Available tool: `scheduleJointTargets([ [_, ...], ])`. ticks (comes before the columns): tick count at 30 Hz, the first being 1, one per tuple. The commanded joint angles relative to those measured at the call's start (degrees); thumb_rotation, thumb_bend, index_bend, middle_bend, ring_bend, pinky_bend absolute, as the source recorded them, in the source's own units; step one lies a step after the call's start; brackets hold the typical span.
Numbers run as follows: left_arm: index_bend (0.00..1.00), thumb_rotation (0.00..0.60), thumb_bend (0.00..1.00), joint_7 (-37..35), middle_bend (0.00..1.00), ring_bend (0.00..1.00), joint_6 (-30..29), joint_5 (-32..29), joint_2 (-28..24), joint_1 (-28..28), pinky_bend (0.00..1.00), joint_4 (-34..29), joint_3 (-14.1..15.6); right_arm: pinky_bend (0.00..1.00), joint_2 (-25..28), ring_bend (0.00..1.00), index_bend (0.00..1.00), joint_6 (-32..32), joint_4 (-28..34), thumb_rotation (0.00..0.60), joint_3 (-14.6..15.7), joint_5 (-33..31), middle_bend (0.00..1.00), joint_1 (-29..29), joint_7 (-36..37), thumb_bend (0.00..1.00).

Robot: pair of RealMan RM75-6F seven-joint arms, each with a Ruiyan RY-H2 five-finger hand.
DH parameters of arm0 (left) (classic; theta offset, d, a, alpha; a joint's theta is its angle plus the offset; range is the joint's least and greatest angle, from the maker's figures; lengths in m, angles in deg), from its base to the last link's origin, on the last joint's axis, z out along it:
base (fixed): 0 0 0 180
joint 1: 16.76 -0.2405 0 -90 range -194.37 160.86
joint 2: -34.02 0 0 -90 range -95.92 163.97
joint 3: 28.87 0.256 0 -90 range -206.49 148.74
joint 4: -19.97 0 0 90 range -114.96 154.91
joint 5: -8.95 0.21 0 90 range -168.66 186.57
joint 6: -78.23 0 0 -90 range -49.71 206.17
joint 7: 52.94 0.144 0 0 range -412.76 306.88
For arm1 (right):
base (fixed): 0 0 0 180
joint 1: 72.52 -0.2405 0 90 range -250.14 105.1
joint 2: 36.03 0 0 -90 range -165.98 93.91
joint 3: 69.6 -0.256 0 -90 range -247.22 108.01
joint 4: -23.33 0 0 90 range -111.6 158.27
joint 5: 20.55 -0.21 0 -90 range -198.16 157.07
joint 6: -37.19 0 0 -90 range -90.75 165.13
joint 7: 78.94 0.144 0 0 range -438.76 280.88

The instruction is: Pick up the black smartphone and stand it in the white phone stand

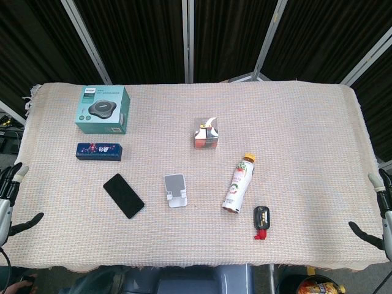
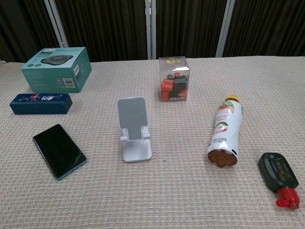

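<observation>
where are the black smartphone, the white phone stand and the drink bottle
black smartphone [image 2: 59, 151], chest view, middle of its dark screen
white phone stand [image 2: 133, 116], chest view, middle of its upright back plate
drink bottle [image 2: 224, 130], chest view, its label, mid-body

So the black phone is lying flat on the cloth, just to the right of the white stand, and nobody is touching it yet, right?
Not quite. The black phone does lie flat on the cloth, untouched, but it is to the left of the white stand, not the right. The chest view shows this plainly, and the head view agrees. Both hands, left hand and right hand, are out at the table's edges.
</observation>
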Motion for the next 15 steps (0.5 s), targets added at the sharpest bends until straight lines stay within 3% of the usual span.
scheduleJointTargets([
  [1, 0.0, 0.6, 0.0, 0.0, 0.0, 0.0, 0.19, -0.15, -0.05, 0.06, 0.0, -0.04, 0.01, 0.0, -0.01, 0.0, 0.0, 0.08, -0.03, 0.6, -0.03, -0.16, 0.0, 0.0, -0.19, 0.0],
  [10, 0.0, 0.6, 0.0, 0.18, 0.0, 0.0, 2.6, -0.87, -0.08, 1.1, 0.0, 0.37, 0.12, 0.0, 0.0, 0.0, 0.0, 0.49, 0.26, 0.6, 0.1, -0.26, 0.0, -0.06, -0.27, 0.0],
  [15, 0.0, 0.6, 0.0, -2.88, 0.0, 0.0, 18.54, 1.51, 3.81, 12.5, 0.0, 8.32, -1.02, 0.0, -0.29, 0.0, 0.0, 1.34, 0.52, 0.6, -0.39, -1.25, 0.0, -0.67, -1.01, 0.0],
])
